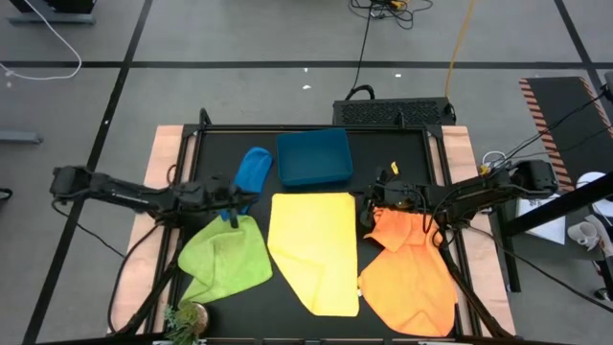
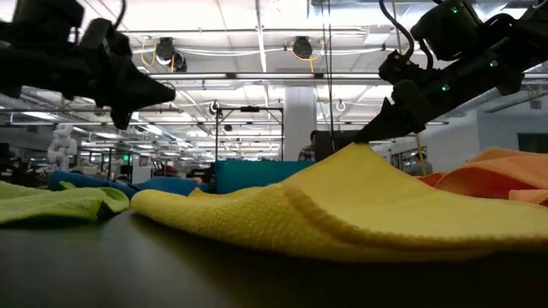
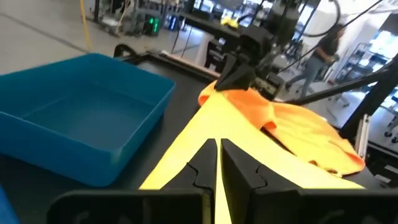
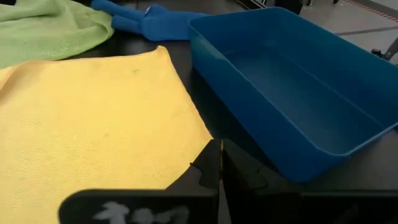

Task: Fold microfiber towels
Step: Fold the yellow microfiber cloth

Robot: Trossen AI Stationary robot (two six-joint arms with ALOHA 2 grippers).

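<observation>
The yellow towel lies spread in the middle of the table. The lime green towel lies bunched to its left and the orange cloth to its right. The bright blue towel lies crumpled at the far left, beside the teal bin. My left gripper is shut and empty, up in the air near the yellow towel's far left corner. My right gripper is shut at the yellow towel's far right corner. My right gripper pinches the yellow towel's far right corner between its two fingers. It slants down from the table's right side. The corner is raised into a peak under the fingertips. The rest of the towel lies on the table.
The teal bin stands just beyond the yellow towel's far edge, between the two grippers. A small potted plant sits at the near left corner. A person stands in the room behind the table.
</observation>
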